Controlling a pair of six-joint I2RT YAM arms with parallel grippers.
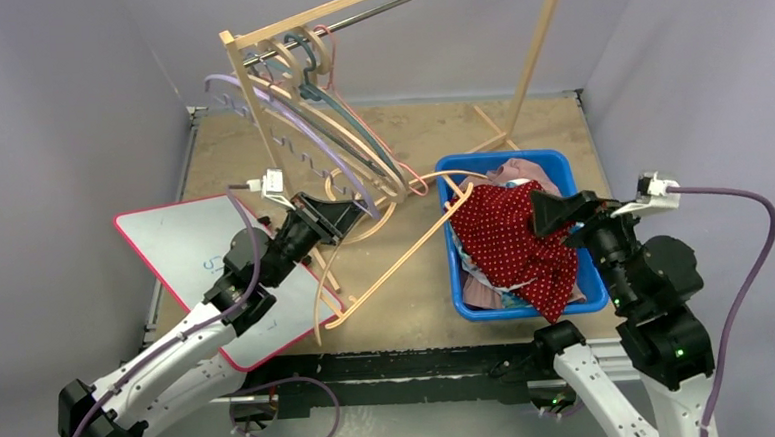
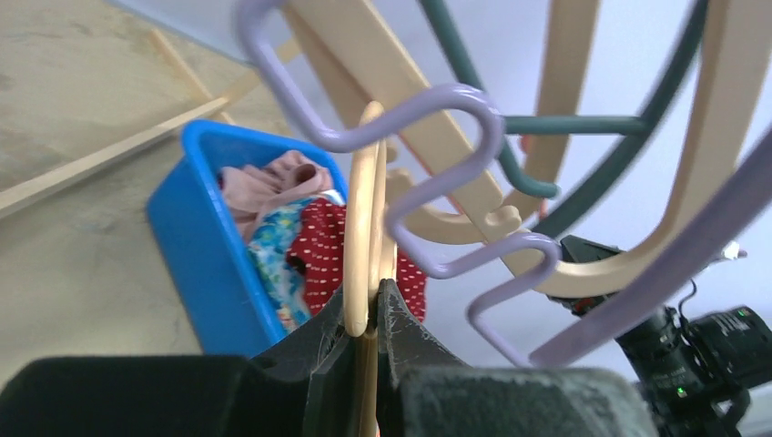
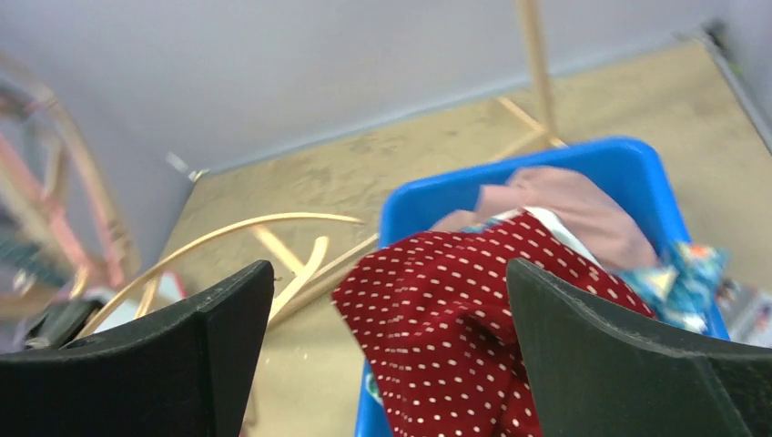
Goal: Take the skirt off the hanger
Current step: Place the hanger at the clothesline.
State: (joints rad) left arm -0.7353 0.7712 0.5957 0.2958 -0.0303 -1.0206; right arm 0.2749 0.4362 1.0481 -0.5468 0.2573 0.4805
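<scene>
The blue plastic bin (image 1: 545,156) is a rectangular tub with smooth walls. The skirt (image 1: 510,242), soft red cloth with small white dots, lies crumpled inside it and spills over its near rim. Under it in the bin are a pale pink cloth (image 1: 526,171) and a blue floral one (image 2: 273,250).

The right gripper (image 1: 546,215) hangs over the skirt above the bin's right half. Its black fingers are spread wide and hold nothing.

Left of the bin, the left gripper (image 2: 364,328) is clamped on a thin, curved tan hanger (image 1: 405,250). The hanger slants toward the bin's far left corner, and whether its tip touches the skirt cannot be told.

Behind the bin to the left stands a pale wood rack (image 1: 247,96) with a metal rail. It carries lilac, green, pink and tan hangers (image 1: 329,131).
</scene>
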